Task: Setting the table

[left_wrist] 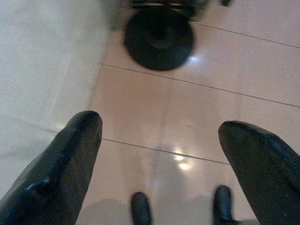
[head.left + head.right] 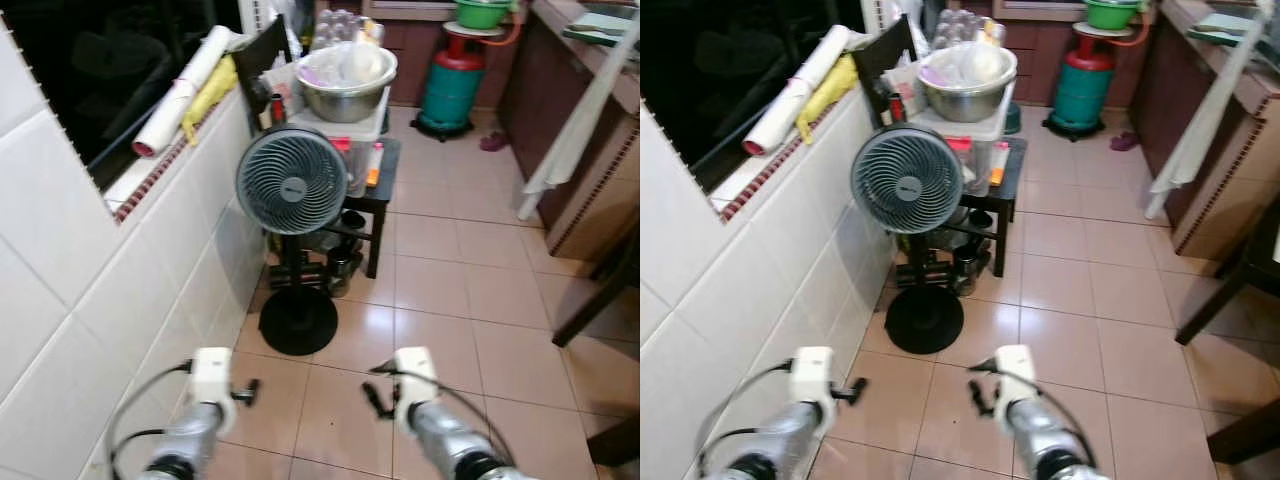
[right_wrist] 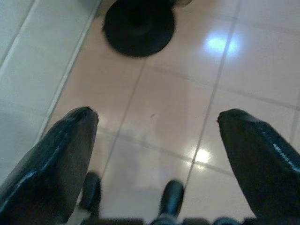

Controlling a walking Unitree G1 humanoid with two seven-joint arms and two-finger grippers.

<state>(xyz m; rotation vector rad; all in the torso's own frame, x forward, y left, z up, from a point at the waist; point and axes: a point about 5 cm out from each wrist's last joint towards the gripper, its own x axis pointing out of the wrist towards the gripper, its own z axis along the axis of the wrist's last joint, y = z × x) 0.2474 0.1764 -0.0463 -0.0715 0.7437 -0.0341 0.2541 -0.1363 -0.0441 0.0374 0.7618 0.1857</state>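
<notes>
The table (image 2: pixel 598 300), a dark piece you are seeing only as a leg and edge at the right, is standing on the tiled floor (image 2: pixel 470 300) well apart from both arms. Your left gripper (image 1: pixel 159 136) and right gripper (image 3: pixel 157 126) are hanging low over the tiles, each with its fingers spread wide and holding nothing. Ahead of you a standing fan (image 2: pixel 291 180) is facing you beside the white tiled wall (image 2: pixel 110 290), with a steel bowl (image 2: pixel 346 90) sitting on a box behind it and a green gas cylinder (image 2: pixel 451 85) farther back
</notes>
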